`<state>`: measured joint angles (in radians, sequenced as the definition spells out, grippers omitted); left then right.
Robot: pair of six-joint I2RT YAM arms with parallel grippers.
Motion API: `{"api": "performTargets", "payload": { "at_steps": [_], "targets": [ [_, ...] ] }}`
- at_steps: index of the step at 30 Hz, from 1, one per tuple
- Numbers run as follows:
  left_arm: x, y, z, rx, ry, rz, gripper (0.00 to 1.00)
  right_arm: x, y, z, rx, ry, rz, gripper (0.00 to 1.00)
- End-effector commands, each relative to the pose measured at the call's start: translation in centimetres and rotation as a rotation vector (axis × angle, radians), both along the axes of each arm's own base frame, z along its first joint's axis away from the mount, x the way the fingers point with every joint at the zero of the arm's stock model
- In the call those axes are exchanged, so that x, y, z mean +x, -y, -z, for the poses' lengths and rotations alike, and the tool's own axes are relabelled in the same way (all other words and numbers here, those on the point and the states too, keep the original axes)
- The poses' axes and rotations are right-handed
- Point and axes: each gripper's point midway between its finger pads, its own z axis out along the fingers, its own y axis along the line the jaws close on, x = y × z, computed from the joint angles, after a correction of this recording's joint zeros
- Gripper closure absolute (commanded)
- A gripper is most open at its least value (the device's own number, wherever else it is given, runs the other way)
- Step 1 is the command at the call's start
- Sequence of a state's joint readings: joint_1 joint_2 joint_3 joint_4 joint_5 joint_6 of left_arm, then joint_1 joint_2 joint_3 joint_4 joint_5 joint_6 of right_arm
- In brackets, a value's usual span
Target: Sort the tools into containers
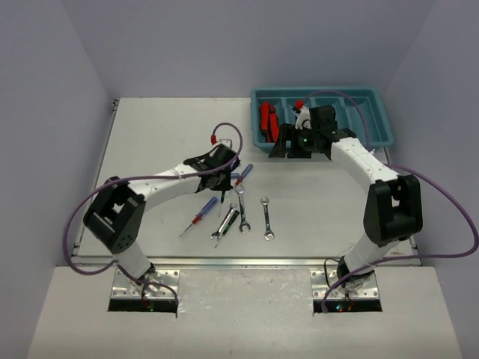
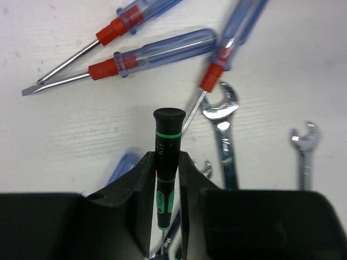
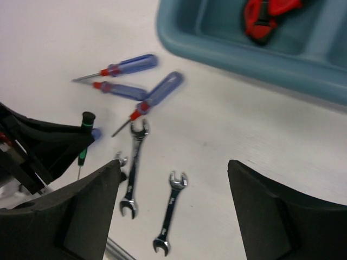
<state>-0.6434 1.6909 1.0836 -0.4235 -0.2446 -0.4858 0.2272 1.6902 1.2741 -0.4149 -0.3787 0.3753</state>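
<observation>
L gripper [image 2: 165, 181] is clamped mid-handle on the thin black/green screwdriver [image 2: 167, 142] by the wrenches [image 2: 223, 132] mid-table (prob. light, stiff, slick, apt to swivel), while R gripper [image 3: 173, 208] gapes empty near the far-right teal tray [image 3: 217, 51].

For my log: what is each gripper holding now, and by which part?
Left gripper grips the thin screwdriver by its handle; right gripper holds nothing.

- The tray [image 3: 227, 46] is teal-blue.
- The knives [image 3: 264, 15] inside the tray are red and black.
- The big screwdrivers [image 2: 162, 50] have clear blue handles with red collars.
- The thin screwdriver [image 2: 168, 146] is black with green bands.
- The wrenches [image 2: 223, 135] are shiny silver.
- The counter [image 1: 165, 127] is white.
</observation>
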Motion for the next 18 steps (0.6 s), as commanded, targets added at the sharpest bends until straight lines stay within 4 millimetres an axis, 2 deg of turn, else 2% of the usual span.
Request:
{"api": "performTargets", "payload": {
  "at_steps": [1, 3, 5, 7, 10, 11, 13, 15, 18],
  "targets": [
    [1.1, 2.2, -8.2, -0.196, 0.196, -0.051, 1.0, -2.8, -5.2, -5.1, 0.318, 0.106, -0.204, 0.19],
    [1.0, 3.1, -9.9, -0.29, 0.24, -0.054, 1.0, -4.4, -6.8, -5.5, 0.38, 0.157, -0.274, 0.19],
    [0.7, 4.5, -11.0, -0.423, 0.248, -0.065, 1.0, -6.9, -8.5, -6.9, 0.499, 0.218, -0.395, 0.19],
    [0.4, 5.7, -12.2, -0.529, 0.263, -0.055, 1.0, -8.0, -9.5, -8.2, 0.562, 0.267, -0.47, 0.19],
    [0.0, 8.4, -16.7, -0.778, 0.33, 0.012, 1.0, -9.8, -10.9, -7.7, 0.613, 0.219, -0.514, 0.26],
    [-0.7, 9.5, -17.8, -0.862, 0.327, 0.067, 1.0, -10.1, -11.4, -7.3, 0.613, 0.202, -0.527, 0.31],
    [-1.2, 10.8, -18.7, -0.932, 0.301, 0.117, 1.0, -10.7, -12.1, -7.0, 0.619, 0.185, -0.545, 0.41],
    [-1.4, 11.4, -18.8, -0.966, 0.285, 0.133, 1.0, -11.1, -12.4, -6.9, 0.637, 0.177, -0.549, 0.55],
    [-1.7, 11.7, -19.1, -1.013, 0.287, 0.141, 1.0, -11.2, -12.5, -6.9, 0.649, 0.176, -0.545, 0.81]
  ]
}}
